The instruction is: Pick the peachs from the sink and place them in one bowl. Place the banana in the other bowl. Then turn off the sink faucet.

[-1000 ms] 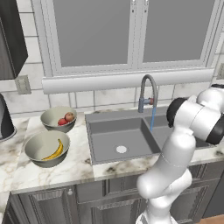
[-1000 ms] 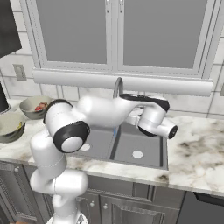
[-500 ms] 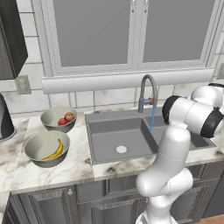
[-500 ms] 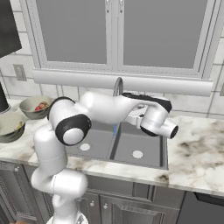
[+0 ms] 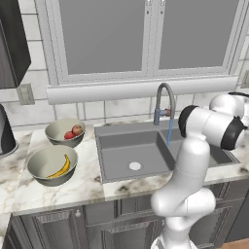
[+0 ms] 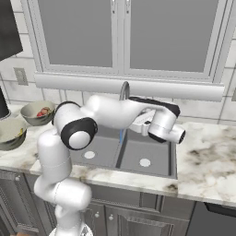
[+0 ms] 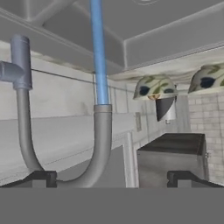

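Fruit is sorted: the peachs [image 5: 73, 131] sit in one bowl [image 5: 64, 133] at the far left of the counter [image 5: 58, 189], and the banana [image 5: 62, 168] lies in the other bowl [image 5: 52, 165], just nearer. We judge the remaining step to be shutting off the sink faucet [image 5: 164, 102] — a blue stream [image 5: 168, 132] runs from its spout into the sink [image 5: 141, 155]. The claw [image 7: 112, 178] is released, jaws wide, holding nothing, and it looks along the arched spout from the right side. For a clean finish we should aim for the small side handle [image 5: 168, 113] at the base, not the gooseneck — approach low, set one finger against the lever, push steadily, and confirm that the stream stops.
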